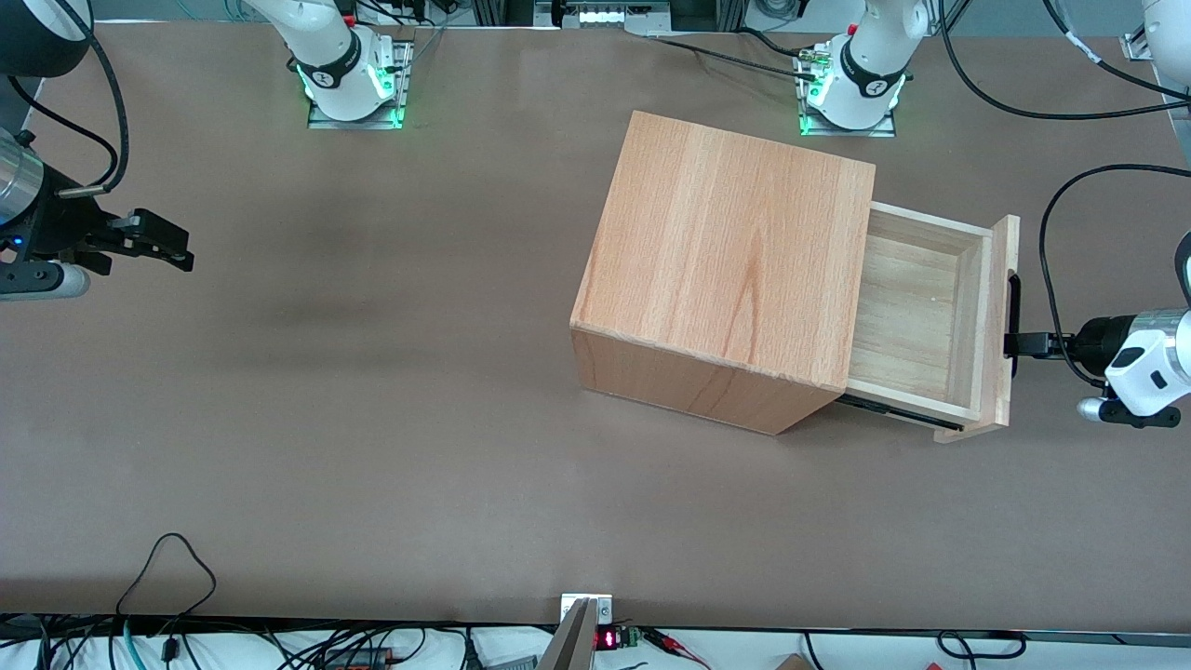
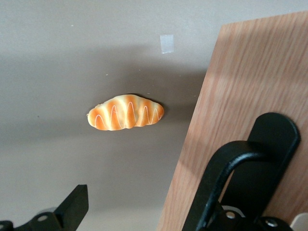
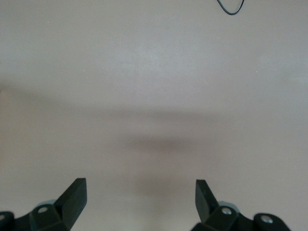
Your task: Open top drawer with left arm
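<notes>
Toward the working arm's end of the table [image 1: 372, 447], the top drawer [image 1: 930, 316] stands pulled partway out of the wooden cabinet [image 1: 726, 270], its pale plank floor bare and open to view from above. Its travel runs sideways along the table, away from the parked arm, and its flat front panel [image 1: 1003, 326] faces the left arm [image 1: 1149, 358]. The long black bar handle [image 1: 1013, 321] lies along that panel, running from nearer the front camera to farther from it; only a thin edge of it shows in the front view. The gripper [image 1: 1023, 345] sits right at the handle, level with it. In the wrist view one finger [image 2: 72, 204] is out in the open beside the panel, while the other is hidden by the handle [image 2: 240, 178], so the jaws look spread with the bar not clamped between them. That view also shows a toy bread loaf [image 2: 126, 112] and a small white tape square [image 2: 166, 43] on the table surface; neither can be made out in the front view. The arm itself is cut off at the frame's edge.
</notes>
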You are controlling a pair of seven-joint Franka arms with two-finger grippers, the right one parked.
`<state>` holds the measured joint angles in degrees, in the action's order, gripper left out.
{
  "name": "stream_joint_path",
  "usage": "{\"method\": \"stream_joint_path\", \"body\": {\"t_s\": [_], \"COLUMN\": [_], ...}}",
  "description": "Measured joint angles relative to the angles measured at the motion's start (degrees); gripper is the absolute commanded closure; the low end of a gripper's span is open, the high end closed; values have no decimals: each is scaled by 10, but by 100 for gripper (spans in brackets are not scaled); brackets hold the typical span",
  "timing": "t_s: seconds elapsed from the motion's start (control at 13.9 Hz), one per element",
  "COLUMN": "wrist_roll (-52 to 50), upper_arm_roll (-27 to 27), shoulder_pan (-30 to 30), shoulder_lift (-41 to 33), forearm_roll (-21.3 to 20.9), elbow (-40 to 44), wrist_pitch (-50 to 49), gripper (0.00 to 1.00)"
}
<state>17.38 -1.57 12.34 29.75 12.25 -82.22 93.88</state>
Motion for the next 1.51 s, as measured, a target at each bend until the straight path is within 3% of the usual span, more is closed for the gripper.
{"method": "stream_joint_path", "body": {"t_s": [1.51], "wrist_roll": [10], "upper_arm_roll": [4], "shoulder_pan": [11], "shoulder_lift": [3], "forearm_roll": [1], "elbow": [24], "wrist_pitch": [8], "gripper": [0]}}
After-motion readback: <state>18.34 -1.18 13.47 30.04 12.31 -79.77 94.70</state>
